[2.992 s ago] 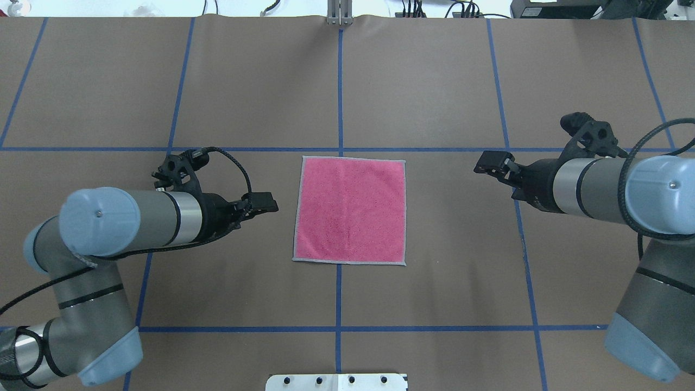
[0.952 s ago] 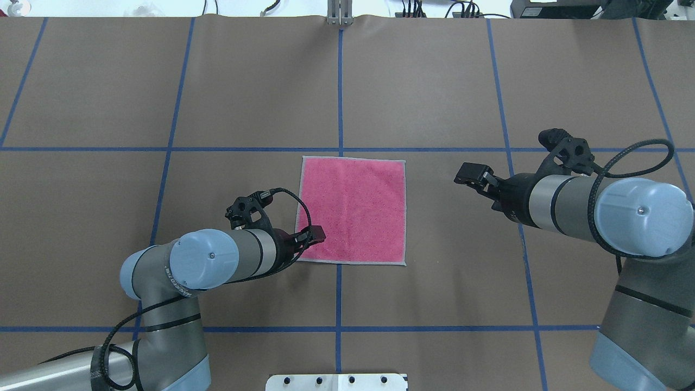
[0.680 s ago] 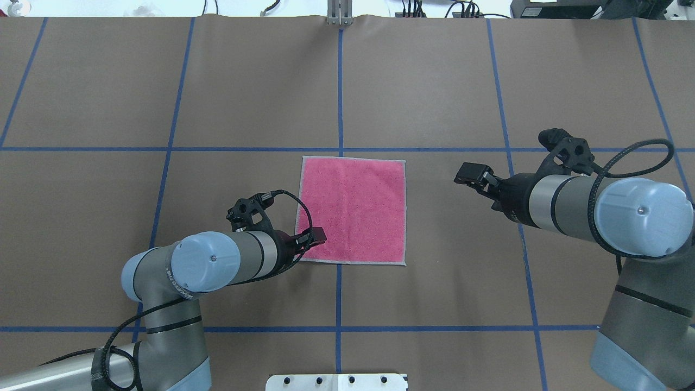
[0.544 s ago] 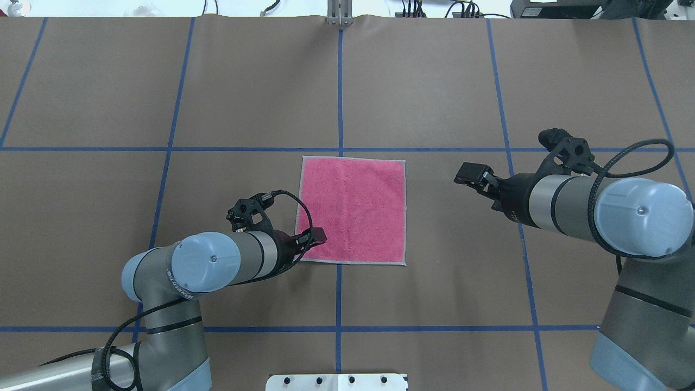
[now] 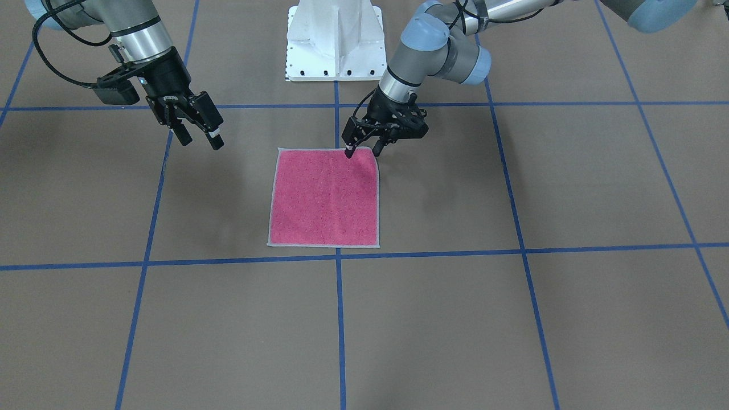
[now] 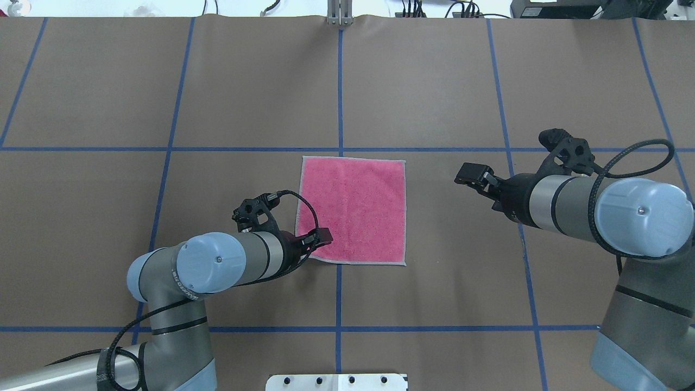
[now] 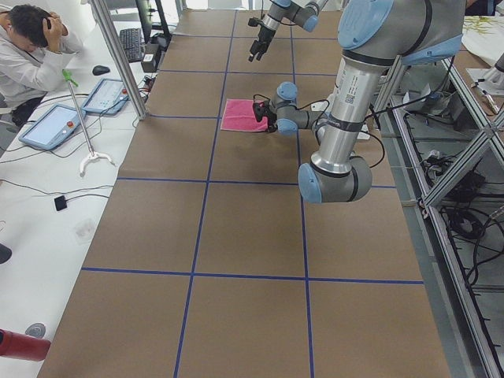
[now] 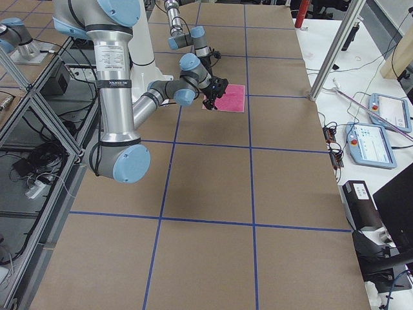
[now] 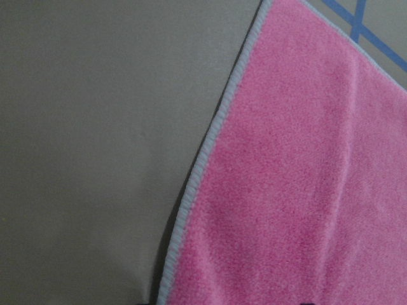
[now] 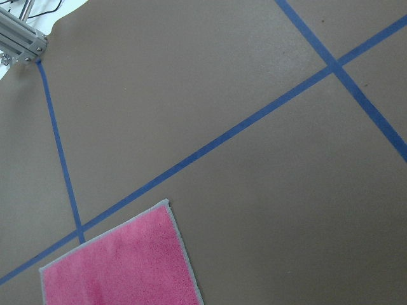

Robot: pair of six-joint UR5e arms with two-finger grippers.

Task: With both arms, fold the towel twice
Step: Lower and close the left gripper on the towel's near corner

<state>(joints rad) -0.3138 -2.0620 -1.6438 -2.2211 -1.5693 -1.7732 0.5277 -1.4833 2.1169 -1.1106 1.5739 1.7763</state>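
Pink towel (image 5: 324,199) flat on the brown table (image 5: 512,319), I see my left gripper (image 5: 362,150) spread wide astride its corner nearest the robot, one fingertip (image 5: 348,151) on the cloth, right gripper (image 5: 198,136) also parted, hanging well apart from it.

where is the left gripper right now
In the overhead view the left gripper is at the near-left corner of the towel, just left of the central blue tape line.

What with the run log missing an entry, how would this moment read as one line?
phase: reaching | left gripper: open, at towel corner | right gripper: open, off towel | towel: flat, unfolded
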